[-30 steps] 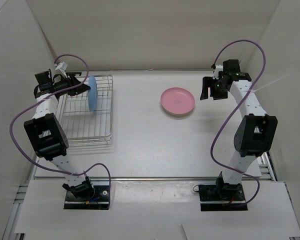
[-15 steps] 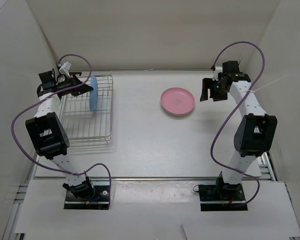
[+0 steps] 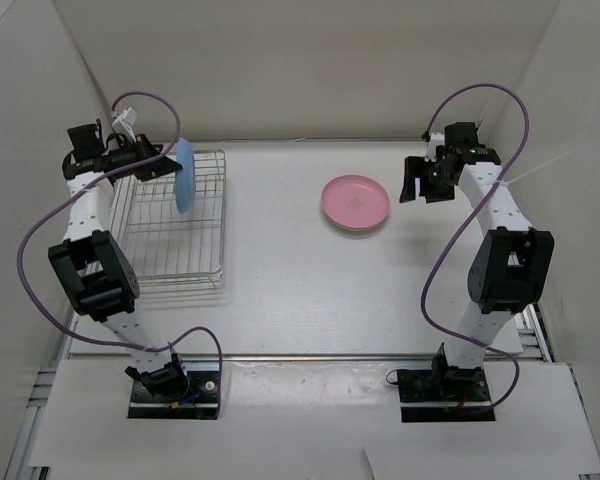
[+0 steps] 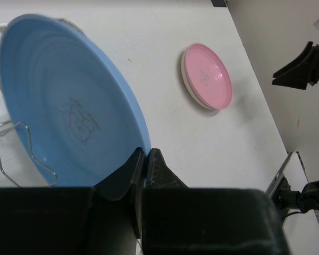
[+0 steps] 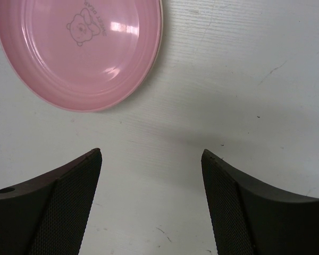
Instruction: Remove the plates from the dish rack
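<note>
Left pincer [image 3: 165, 165] is clamped tight on the rim of the light blue round plate [image 3: 183, 178]. In the left wrist view the two fingers [image 4: 128, 170] pinch the plate's edge with no gap showing. The plate is at the far end of the rectangular silver wire dish rack [image 3: 205, 268], on the left side of the white desk [image 3: 300, 290]. It stands up on edge, not flat. From above it reads as a thin ellipse with its long axis running near-to-far, and the printed inner face is turned toward the wrist camera. Rack wires [image 4: 21, 143] sit right next to its lower edge, and I can't tell whether it's touching them.

Over to the right, well apart from the rack, the pink round plate [image 3: 355, 203] lies flat on the desk, face up. A cream-white rim [image 4: 184, 73] peeks out from under it, so it's sitting on the cream-white plate.

Right pincer [image 3: 412, 185] hangs just beside the pink plate on its right, fingers spread wide and holding nothing — only bare desk shows between them in the right wrist view. Purple cables [image 3: 40, 235] loop off both arms, and white walls box the desk in on the left, right and far sides.
</note>
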Controlling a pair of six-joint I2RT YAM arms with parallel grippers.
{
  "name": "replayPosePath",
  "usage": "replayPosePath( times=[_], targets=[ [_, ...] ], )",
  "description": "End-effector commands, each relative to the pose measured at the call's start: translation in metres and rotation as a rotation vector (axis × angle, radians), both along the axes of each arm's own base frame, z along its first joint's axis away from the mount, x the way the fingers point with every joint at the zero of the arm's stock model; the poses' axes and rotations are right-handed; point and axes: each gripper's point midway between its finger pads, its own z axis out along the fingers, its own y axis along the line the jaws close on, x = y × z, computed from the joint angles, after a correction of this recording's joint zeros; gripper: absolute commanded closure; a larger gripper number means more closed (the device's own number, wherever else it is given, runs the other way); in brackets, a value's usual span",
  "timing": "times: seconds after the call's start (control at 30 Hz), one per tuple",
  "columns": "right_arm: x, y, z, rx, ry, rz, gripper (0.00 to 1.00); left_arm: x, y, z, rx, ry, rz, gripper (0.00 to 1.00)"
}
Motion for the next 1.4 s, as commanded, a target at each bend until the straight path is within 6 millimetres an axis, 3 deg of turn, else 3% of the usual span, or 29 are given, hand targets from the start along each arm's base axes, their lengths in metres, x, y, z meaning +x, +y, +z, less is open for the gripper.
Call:
replayPosePath(
  times=[0.0,0.2,0.33,0.37,0.4,0.47,0.5,0.57,0.6,0.67,0.7,0.73,0.87,1.0,1.03,1.1,1.13,1.17,1.2,1.27,1.33,1.37],
  targets=[
    [0.005,0.003,0.019,0.023,-0.055,0.004,0.21,-0.026,-0.014,0.087,0.082,-0.202,-0.069,0.89],
    [0.010,0.003,0.022,0.028,-0.056,-0.003,0.21,-0.064,-0.029,0.120,0.102,-0.272,-0.120,0.89],
    [0.013,0.013,0.035,0.077,-0.053,0.043,0.21,-0.101,-0.055,0.138,0.183,-0.345,-0.217,0.89],
    [0.017,0.019,0.051,0.093,-0.089,0.101,0.21,-0.110,-0.059,0.145,0.291,-0.425,-0.227,0.89],
    [0.007,0.027,0.052,0.125,-0.044,0.149,0.21,-0.117,-0.077,0.134,0.328,-0.434,-0.273,0.89],
    [0.004,0.047,0.083,0.158,-0.103,0.258,0.21,-0.123,-0.084,0.112,0.482,-0.430,-0.270,0.89],
    [-0.002,0.056,0.087,0.162,-0.099,0.291,0.21,-0.138,-0.109,0.095,0.549,-0.459,-0.356,0.89],
    [-0.008,0.065,0.101,0.149,-0.140,0.354,0.21,-0.141,-0.110,0.069,0.722,-0.427,-0.361,0.89],
    [-0.015,0.073,0.107,0.143,-0.154,0.386,0.21,-0.152,-0.131,0.052,0.781,-0.442,-0.449,0.89],
    [-0.025,0.079,0.117,0.140,-0.175,0.425,0.21,-0.155,-0.125,0.033,0.959,-0.407,-0.452,0.89],
    [-0.029,0.080,0.121,0.149,-0.177,0.431,0.21,-0.165,-0.137,0.027,1.015,-0.433,-0.511,0.89],
    [-0.034,0.083,0.125,0.168,-0.185,0.456,0.21,-0.166,-0.127,0.015,1.120,-0.408,-0.501,0.89],
    [-0.062,0.098,0.139,0.163,-0.217,0.535,0.21,-0.184,-0.133,0.014,1.353,-0.463,-0.587,0.89],
    [-0.084,0.113,0.152,0.165,-0.251,0.601,0.21,-0.192,-0.153,0.038,1.551,-0.646,-0.604,0.89],
    [-0.086,0.116,0.152,0.166,-0.251,0.612,0.21,-0.198,-0.173,0.040,1.560,-0.701,-0.650,0.89],
    [-0.095,0.129,0.160,0.184,-0.262,0.628,0.21,-0.204,-0.186,0.050,1.598,-0.736,-0.673,0.89],
    [-0.095,0.133,0.161,0.192,-0.265,0.628,0.21,-0.212,-0.206,0.044,1.610,-0.767,-0.734,0.89],
    [-0.098,0.136,0.174,0.196,-0.311,0.634,0.21,-0.215,-0.216,0.043,1.606,-0.786,-0.758,0.89],
    [-0.100,0.140,0.174,0.202,-0.306,0.639,0.21,-0.217,-0.221,0.040,1.627,-0.793,-0.771,0.89],
    [-0.096,0.138,0.194,0.191,-0.378,0.608,0.22,-0.227,-0.241,0.027,1.650,-0.818,-0.841,0.89],
    [-0.092,0.134,0.194,0.167,-0.394,0.579,0.22,-0.232,-0.258,0.021,1.644,-0.845,-0.870,0.89],
    [-0.093,0.131,0.195,0.158,-0.407,0.572,0.22,-0.235,-0.275,0.023,1.634,-0.883,-0.888,0.89]
  ],
)
